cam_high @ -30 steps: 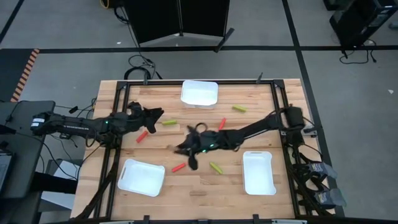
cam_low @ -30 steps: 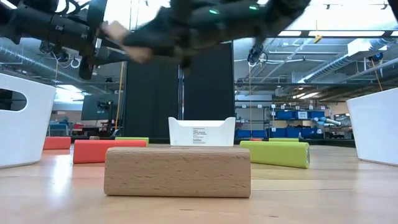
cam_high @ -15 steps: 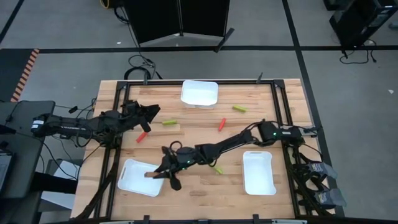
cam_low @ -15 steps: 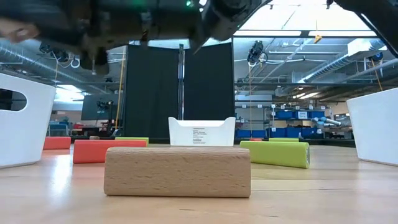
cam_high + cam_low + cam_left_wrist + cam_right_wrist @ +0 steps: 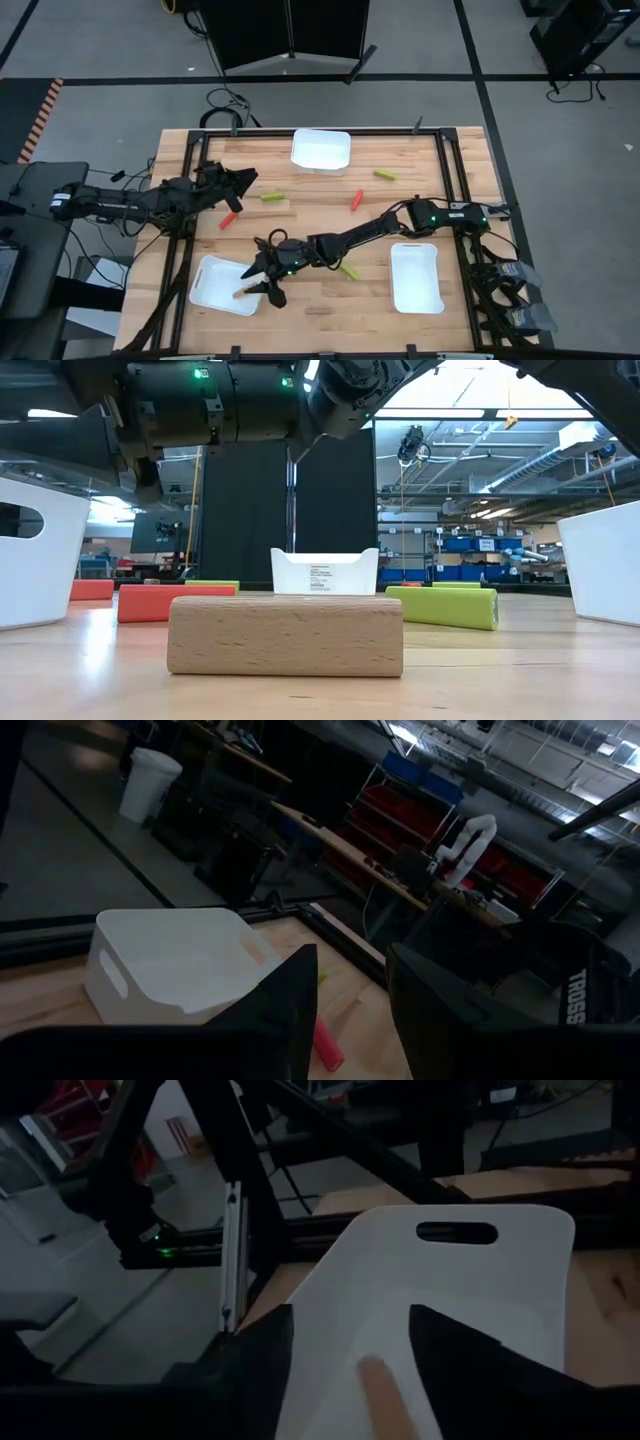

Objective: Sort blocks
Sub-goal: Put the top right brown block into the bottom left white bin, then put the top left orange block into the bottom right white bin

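Note:
My right gripper point(image 5: 262, 280) hangs open over the near-left white tray point(image 5: 215, 290). A tan block point(image 5: 385, 1395) lies flat on the tray's floor point(image 5: 243, 292), below and between the fingers, touching neither. My left gripper point(image 5: 250, 180) hovers open and empty at the far left. Below it, a green block point(image 5: 272, 197) and a red block point(image 5: 230, 218) lie on the table. Other blocks lie flat on the wood: two red ones point(image 5: 357, 199), two green ones point(image 5: 385, 175) point(image 5: 347, 270), and a tan one point(image 5: 285, 635) close to the low camera.
A white tray point(image 5: 320, 150) stands at the far middle and another point(image 5: 415, 277) at the near right. My right arm point(image 5: 380, 228) stretches slantwise across the table's middle. Black frame rails point(image 5: 185, 200) run along both sides of the table.
My right gripper has swung from the table's middle toward the near left, carrying the tan block over the near-left tray. There it has opened and let go. The block now lies in the tray.

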### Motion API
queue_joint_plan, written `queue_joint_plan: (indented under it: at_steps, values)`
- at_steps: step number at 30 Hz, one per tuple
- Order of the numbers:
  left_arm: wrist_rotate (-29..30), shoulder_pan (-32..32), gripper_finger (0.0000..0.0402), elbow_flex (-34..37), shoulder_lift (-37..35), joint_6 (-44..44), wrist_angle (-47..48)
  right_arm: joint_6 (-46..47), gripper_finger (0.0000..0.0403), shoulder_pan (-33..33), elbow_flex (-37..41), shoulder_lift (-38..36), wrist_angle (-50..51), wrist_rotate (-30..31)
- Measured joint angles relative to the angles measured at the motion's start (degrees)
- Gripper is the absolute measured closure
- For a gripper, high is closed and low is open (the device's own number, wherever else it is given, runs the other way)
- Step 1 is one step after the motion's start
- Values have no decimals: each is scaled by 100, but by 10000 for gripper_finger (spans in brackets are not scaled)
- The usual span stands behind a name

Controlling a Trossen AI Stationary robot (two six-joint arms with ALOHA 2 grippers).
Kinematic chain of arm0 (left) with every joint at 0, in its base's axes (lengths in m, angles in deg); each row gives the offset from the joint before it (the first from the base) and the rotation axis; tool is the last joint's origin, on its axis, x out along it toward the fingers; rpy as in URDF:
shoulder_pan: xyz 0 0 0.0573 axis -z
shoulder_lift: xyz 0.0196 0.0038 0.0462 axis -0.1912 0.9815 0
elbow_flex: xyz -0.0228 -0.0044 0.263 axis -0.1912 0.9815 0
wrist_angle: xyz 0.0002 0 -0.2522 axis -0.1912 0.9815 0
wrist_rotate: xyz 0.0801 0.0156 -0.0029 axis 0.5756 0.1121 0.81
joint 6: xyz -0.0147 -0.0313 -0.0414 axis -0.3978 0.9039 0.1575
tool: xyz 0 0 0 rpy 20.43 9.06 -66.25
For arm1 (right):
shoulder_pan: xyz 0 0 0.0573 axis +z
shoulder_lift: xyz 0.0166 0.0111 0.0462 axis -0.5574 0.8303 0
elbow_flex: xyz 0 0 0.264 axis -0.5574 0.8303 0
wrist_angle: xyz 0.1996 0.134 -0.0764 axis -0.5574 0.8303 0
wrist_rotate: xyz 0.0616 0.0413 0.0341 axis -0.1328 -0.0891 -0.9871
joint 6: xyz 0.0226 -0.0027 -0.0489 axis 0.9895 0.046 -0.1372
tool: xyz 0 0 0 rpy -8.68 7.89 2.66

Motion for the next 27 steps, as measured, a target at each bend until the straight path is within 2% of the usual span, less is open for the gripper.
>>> queue_joint_plan:
  at_steps: [3,6,12,14,18,21,27]
  values:
    - [-1,4,273,0,0,12,22,-20,177,-76,78,-44,-60,31]
    - [-1,7,273,0,11,25,177,-57,187,-136,707,-331,-560,445]
    - [0,7,273,0,25,170,779,-529,239,-209,3613,-1768,-2863,1704]
    - [3,7,273,-23,29,322,1024,-663,254,-270,4519,-2380,-3291,2049]
    - [292,7,273,-662,417,781,2519,-860,267,-323,5897,-3537,-3336,2639]
    - [322,9,273,-1455,1091,970,3624,-1124,266,-302,6670,-4357,-3340,3015]
    - [-279,126,268,-2898,2667,1148,6009,-1360,253,-311,7838,-5740,-3293,3765]
